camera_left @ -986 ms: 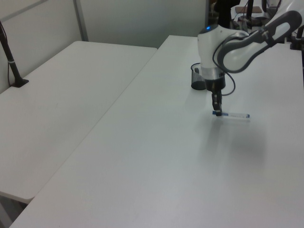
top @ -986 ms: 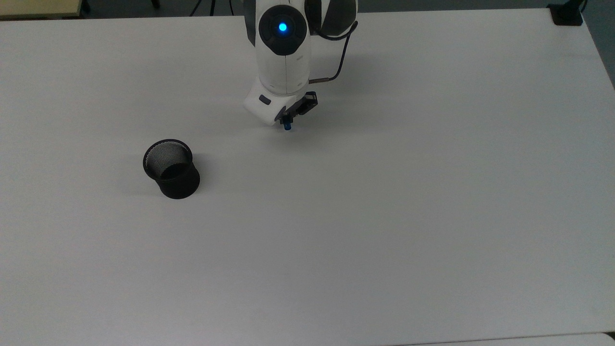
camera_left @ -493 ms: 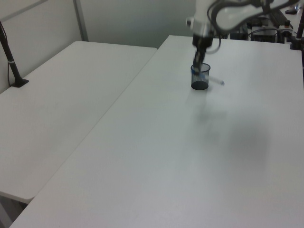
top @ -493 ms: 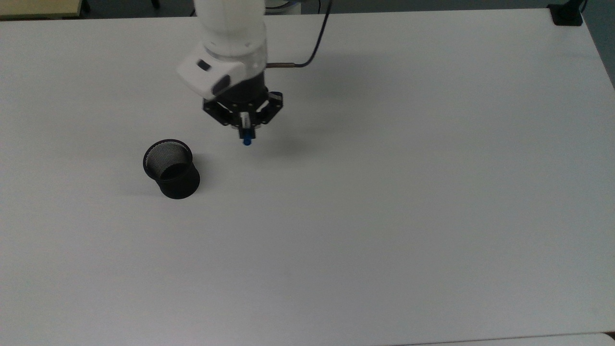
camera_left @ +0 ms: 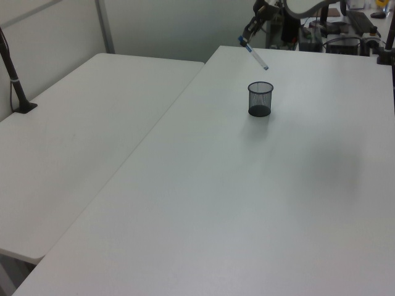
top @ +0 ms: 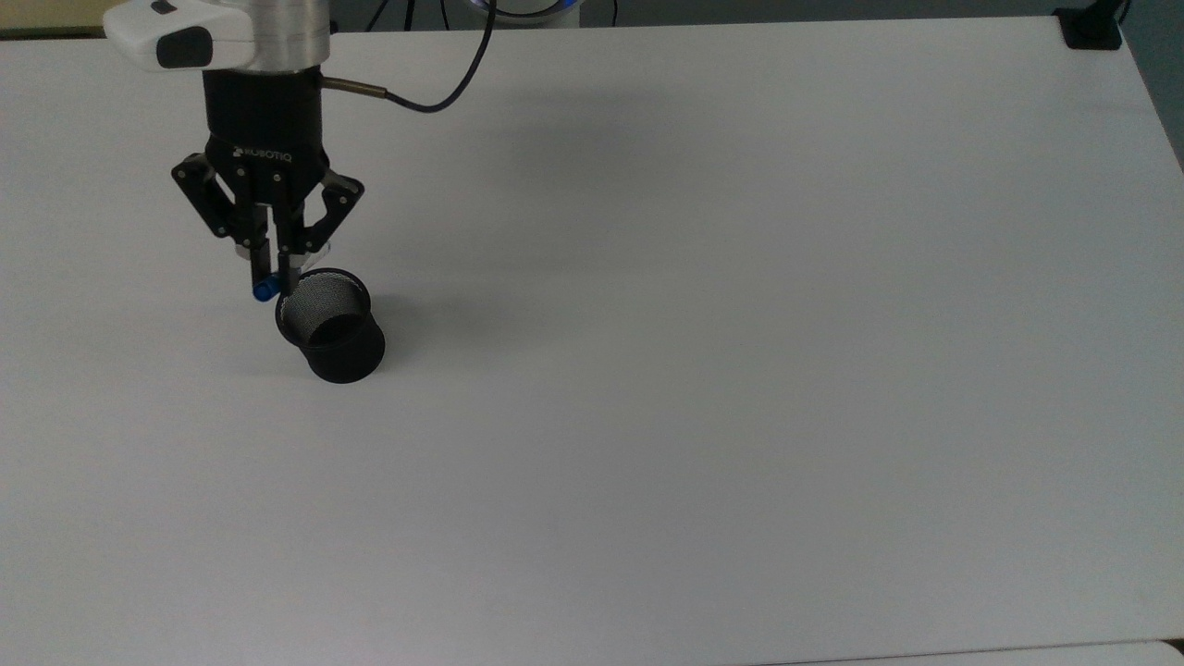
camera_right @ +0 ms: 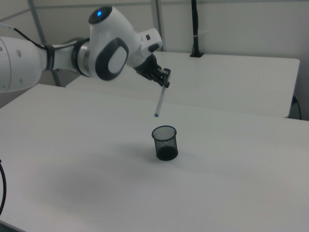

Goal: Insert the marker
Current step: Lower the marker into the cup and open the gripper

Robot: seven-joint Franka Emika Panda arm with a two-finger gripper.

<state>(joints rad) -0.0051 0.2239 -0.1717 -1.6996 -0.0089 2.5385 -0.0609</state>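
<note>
marker [camera_right: 160, 102] held tilted above black mesh cup [camera_right: 165, 142], white table [top: 740, 370]

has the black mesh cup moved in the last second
No. In the top view the black mesh cup sits at the same spot on the white table as before.

Marker [camera_right: 160, 102] above cup [camera_right: 165, 142]

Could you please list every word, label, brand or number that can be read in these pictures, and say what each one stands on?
"ROBOTIQ": white letters on the black body of the gripper, read in the top view.
The marker may carry print on its white barrel, but none of it can be read.
No text shows on the black mesh cup or the white table.
</note>
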